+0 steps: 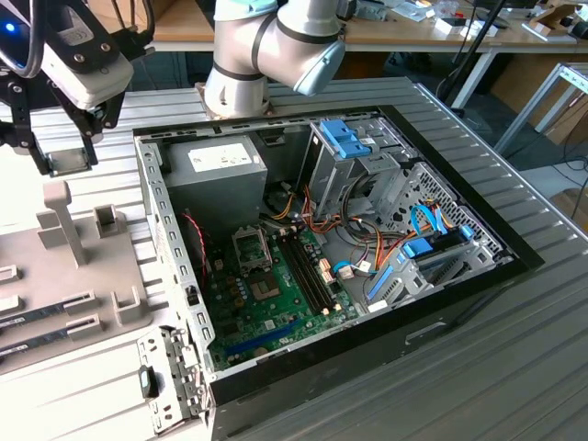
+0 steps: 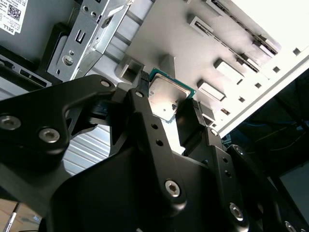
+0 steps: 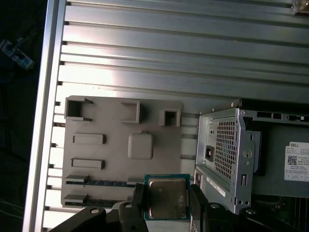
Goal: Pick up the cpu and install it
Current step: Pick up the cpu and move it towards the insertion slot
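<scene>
The cpu [image 3: 166, 198], a small square chip with a green edge and a silvery top plate, sits between the black fingers of my gripper [image 3: 167, 200], which is shut on it. In the second wrist view the cpu [image 2: 167, 93] is clamped the same way in the gripper [image 2: 166, 100]. It hangs above the grey parts tray [image 3: 116, 121]. In the exterior view the gripper [image 1: 66, 158] hovers at the far left, over the tray [image 1: 55, 266] and beside the open computer case [image 1: 175, 276]. The motherboard [image 1: 276, 299] lies inside the case, its socket [image 1: 252, 246] standing open.
The tray holds raised blocks, a square pad [image 3: 140, 145] and memory sticks [image 3: 104, 182]. The power supply [image 1: 225, 165] fills the case's back corner, with a drive cage [image 1: 354, 152] and loose cables [image 1: 367, 257] to the exterior view's right. The case stands on a ribbed metal table [image 1: 514, 367].
</scene>
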